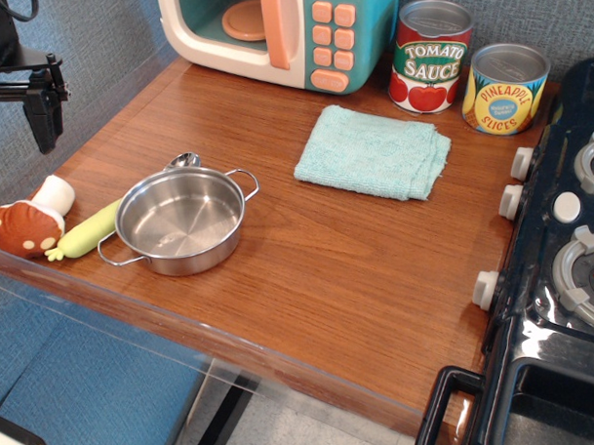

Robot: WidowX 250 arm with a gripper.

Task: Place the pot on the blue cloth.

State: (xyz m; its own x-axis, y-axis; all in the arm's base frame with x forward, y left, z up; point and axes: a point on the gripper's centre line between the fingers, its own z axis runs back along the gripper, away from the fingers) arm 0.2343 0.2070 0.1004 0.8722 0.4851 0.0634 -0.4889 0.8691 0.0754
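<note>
The shiny steel pot (180, 220) with two wire loop handles stands empty and upright on the wooden table at the front left. The pale aqua-blue cloth (373, 151) lies folded flat to the right of it and further back, with bare wood between the two. My black gripper (44, 119) hangs at the far left, above the table's left edge, well apart from the pot and holding nothing. Its fingers point down and look like one dark block, but the jaws stand wide open.
A toy mushroom (29, 222) and a pale green vegetable (87, 230) lie just left of the pot. A metal spoon (185, 160) peeks out behind it. A toy microwave (280, 28), a tomato sauce can (430, 57) and a pineapple can (507, 88) stand at the back. A black stove (571, 252) borders the right.
</note>
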